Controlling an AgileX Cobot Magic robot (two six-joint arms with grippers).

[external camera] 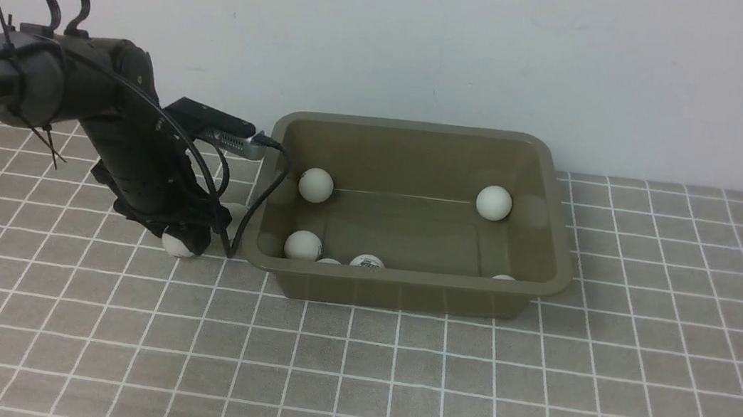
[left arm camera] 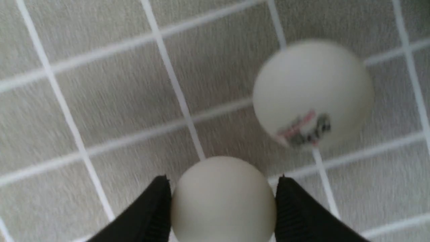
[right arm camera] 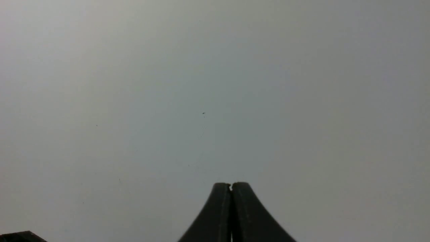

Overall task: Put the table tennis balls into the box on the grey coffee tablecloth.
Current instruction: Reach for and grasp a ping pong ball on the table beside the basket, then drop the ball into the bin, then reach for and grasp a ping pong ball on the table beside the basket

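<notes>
The task is mostly done. Six of the table tennis balls (external camera: 493,203) already lie in the box (external camera: 403,297): two by the far wall and four along the near wall, of which some show only their tops over the rim. Two are left outside, both on the grey coffee tablecloth (external camera: 534,388) just to the left of the box.

The left gripper (left arm camera: 223,179) is down over the near ball (left arm camera: 223,198). Its two fingers (left arm camera: 158,208) stand one on each side of the ball and seem to touch it, while the ball rests on the cloth. The far ball (left arm camera: 312,94), with a printed logo, lies close by, between the gripper and the box.

The right gripper (right arm camera: 231,186) is fully closed, holds nothing, and faces only a plain grey surface.

A black cable (external camera: 257,211) hangs from the left arm against the left rim of the box and may brush the rim during the carry.
</notes>
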